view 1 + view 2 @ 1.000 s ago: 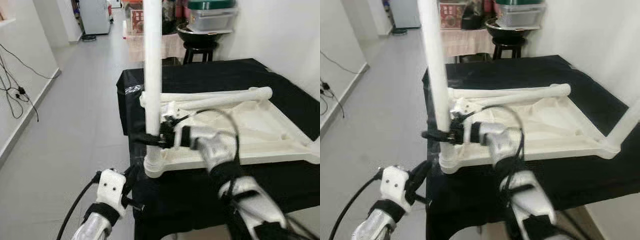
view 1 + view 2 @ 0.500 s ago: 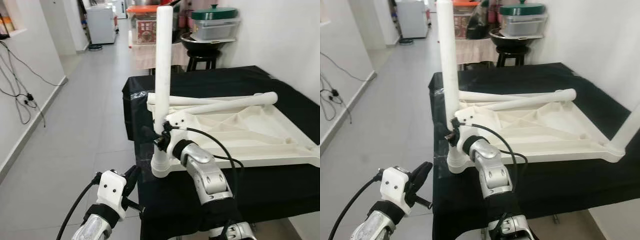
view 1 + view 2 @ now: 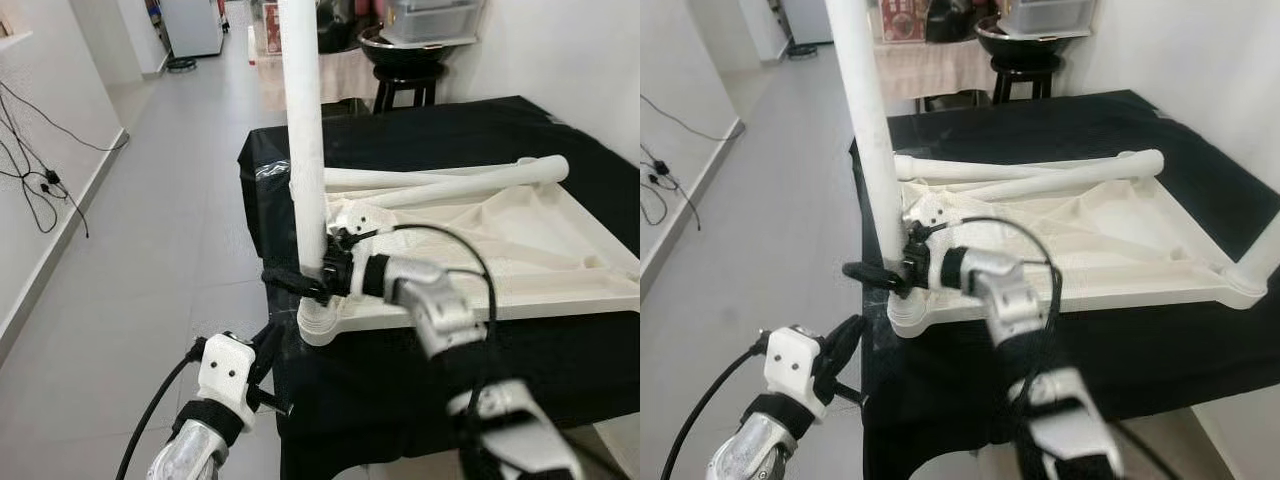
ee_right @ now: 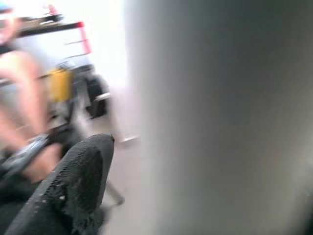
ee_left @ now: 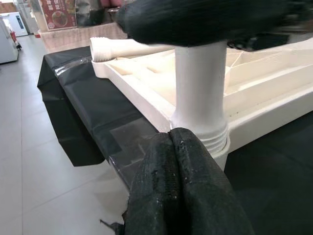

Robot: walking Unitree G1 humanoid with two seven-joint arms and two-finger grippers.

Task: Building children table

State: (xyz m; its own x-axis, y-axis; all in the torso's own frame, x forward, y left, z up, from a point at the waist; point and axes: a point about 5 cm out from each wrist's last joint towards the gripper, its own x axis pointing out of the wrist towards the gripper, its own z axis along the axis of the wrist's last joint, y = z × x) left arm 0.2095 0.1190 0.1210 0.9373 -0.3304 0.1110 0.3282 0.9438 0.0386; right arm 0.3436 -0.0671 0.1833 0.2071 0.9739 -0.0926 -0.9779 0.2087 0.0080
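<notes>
With our right gripper (image 3: 305, 283) open low around the upright white leg (image 3: 303, 130) standing in the upturned tabletop's (image 3: 520, 250) corner socket on the black-draped table (image 3: 450, 140), we judge this stiff, light, slick plastic best gripped near its base, left gripper (image 3: 262, 350) pinched empty.

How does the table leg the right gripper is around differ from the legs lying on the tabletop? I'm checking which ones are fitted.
The upright leg stands in the corner socket of the upturned tabletop; the two loose legs lie flat across its far edge, crossing each other. The right gripper is open around the upright leg near its base; nothing holds the loose legs. All are plain white tubes of similar thickness.
</notes>
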